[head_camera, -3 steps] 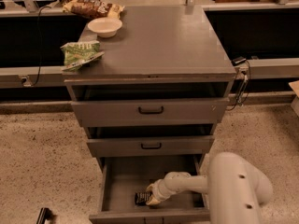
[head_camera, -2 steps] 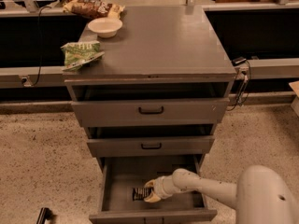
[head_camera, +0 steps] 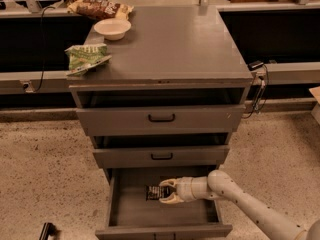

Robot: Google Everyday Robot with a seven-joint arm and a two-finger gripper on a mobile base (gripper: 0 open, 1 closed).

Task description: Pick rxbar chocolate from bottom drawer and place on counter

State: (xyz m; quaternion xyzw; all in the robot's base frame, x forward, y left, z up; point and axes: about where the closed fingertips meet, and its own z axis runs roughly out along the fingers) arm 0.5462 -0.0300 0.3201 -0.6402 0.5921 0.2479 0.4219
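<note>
Cabinet: top drawer (head_camera: 161,118), middle drawer (head_camera: 161,156) and bottom drawer (head_camera: 165,219) are stacked under the counter (head_camera: 170,44), and the bottom drawer is pulled out furthest. On the counter, the rear bag (head_camera: 100,8) lies at the back left corner, with a bowl (head_camera: 112,28) just in front of it. The front bag (head_camera: 86,58) lies further forward at the left edge. The bar (head_camera: 153,192) is held in the gripper above the bottom drawer's floor near centre. The gripper (head_camera: 163,192) is inside that drawer at the bar's right end, and the arm (head_camera: 250,209) enters from the front right.
</note>
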